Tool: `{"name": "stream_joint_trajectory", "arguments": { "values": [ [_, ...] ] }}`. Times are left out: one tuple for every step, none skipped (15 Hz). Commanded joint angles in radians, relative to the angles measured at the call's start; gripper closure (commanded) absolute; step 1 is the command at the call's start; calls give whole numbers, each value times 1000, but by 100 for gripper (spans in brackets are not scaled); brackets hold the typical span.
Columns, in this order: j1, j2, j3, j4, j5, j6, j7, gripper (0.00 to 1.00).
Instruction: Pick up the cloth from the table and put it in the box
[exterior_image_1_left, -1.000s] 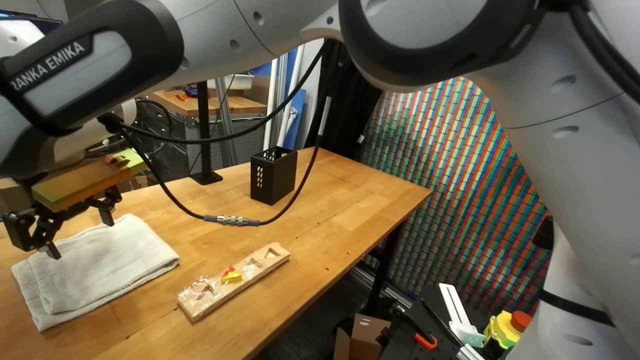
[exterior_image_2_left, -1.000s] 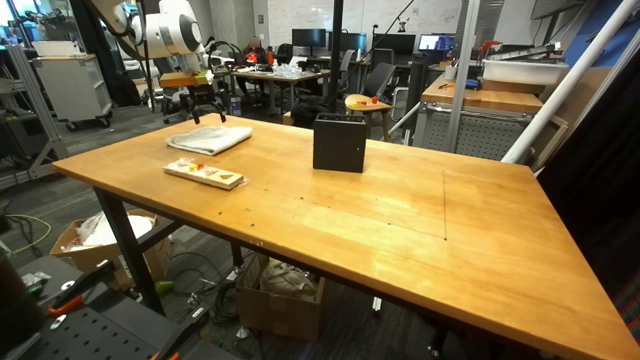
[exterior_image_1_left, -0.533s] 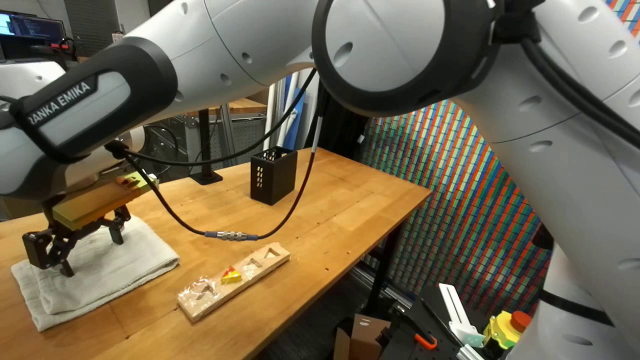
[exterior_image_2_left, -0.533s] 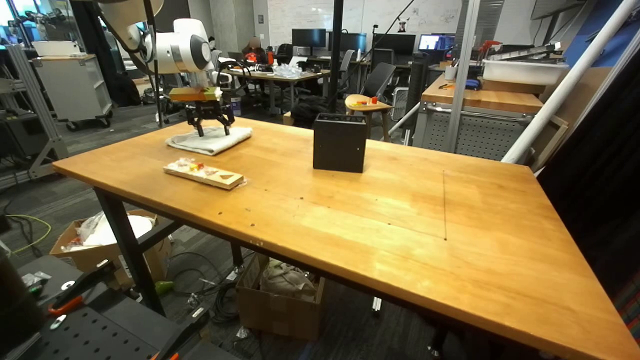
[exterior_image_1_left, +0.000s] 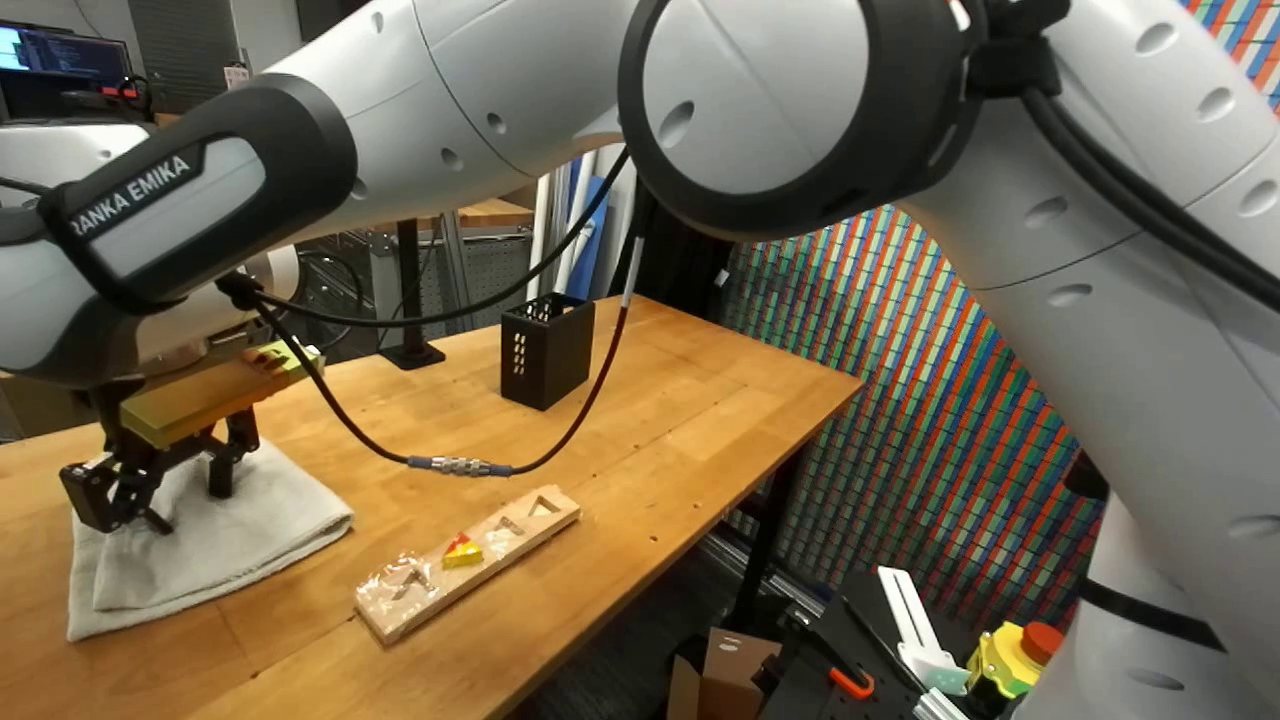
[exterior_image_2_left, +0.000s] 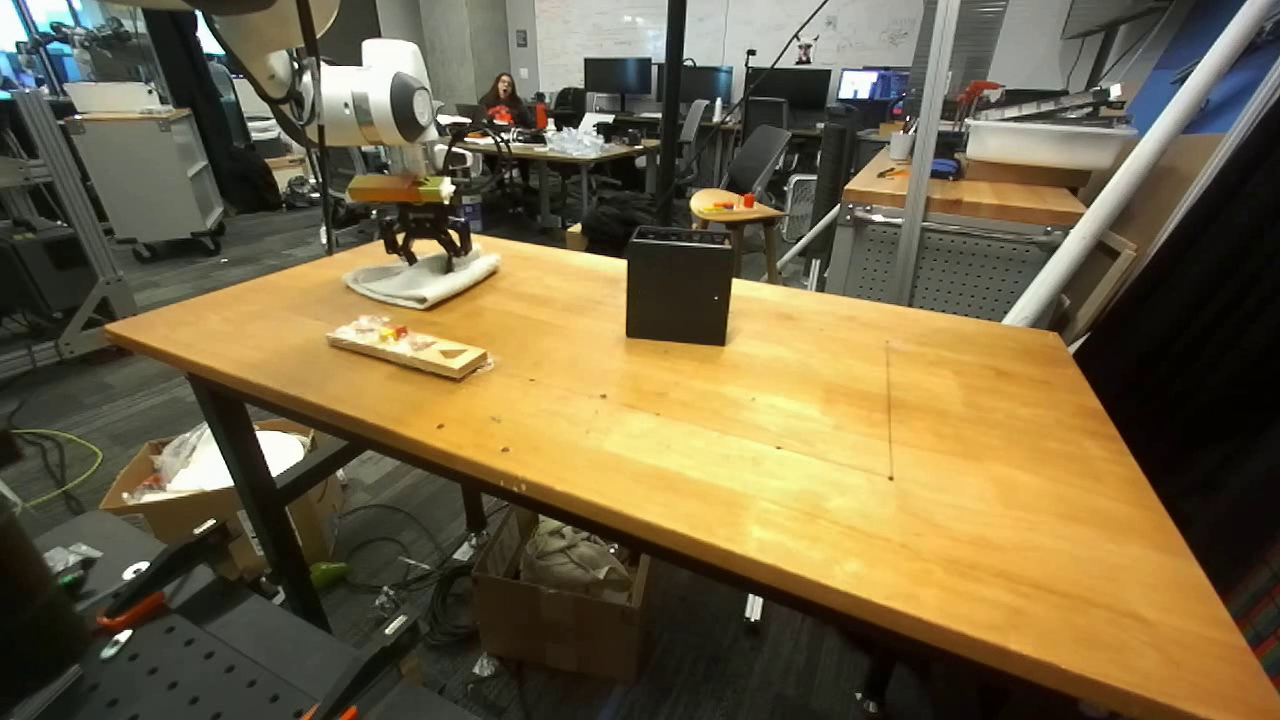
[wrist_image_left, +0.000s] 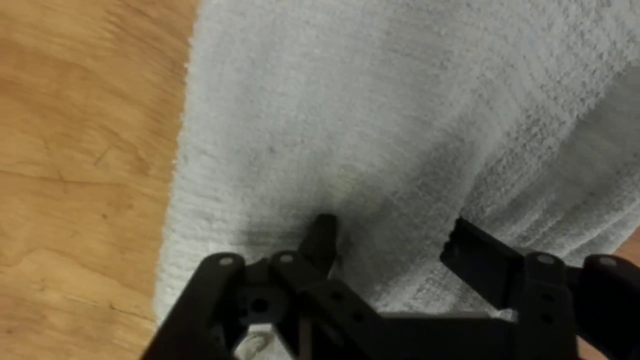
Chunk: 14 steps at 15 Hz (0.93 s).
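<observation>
On the wooden tabletop (exterior_image_2_left: 800, 420), the cloth (exterior_image_1_left: 225, 555) lies straight under the gripper (wrist_image_left: 389, 232), which is partway wide with wrinkly cloth in its gap. The black box (exterior_image_2_left: 679, 290) sits to the right in both exterior views, so the pinched cloth should probably go right.

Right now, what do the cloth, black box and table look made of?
The cloth looks like matte fabric, maybe cotton, given its fuzzy texture. The black box could be plastic or painted metal: flat walls with holes, dull finish. The table looks wooden, probably varnished, with grain and glints showing.
</observation>
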Motion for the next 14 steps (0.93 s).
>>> {"name": "stream_joint_trajectory", "arguments": {
  "values": [
    [0,18,-5,24,30,7,-30,71],
    [-1,18,-6,25,30,6,-30,78],
    [-1,16,-6,24,30,2,-30,86],
    [-1,14,-7,24,30,0,-30,93],
    [-1,12,-8,24,29,-5,-28,99],
    [0,8,-9,22,28,-10,-28,100],
    [1,0,-10,19,27,-18,-27,97],
    [2,-6,-11,17,25,-27,-25,96],
    [3,-16,-12,12,24,-37,-24,96],
    [4,-27,-13,6,22,-48,-22,96],
    [4,-40,-14,-1,20,-61,-22,96],
    [4,-51,-15,-6,19,-77,-21,96],
    [3,-66,-15,-12,18,-94,-23,96],
    [0,-83,-16,-18,17,-114,-25,96]
  ]
}}
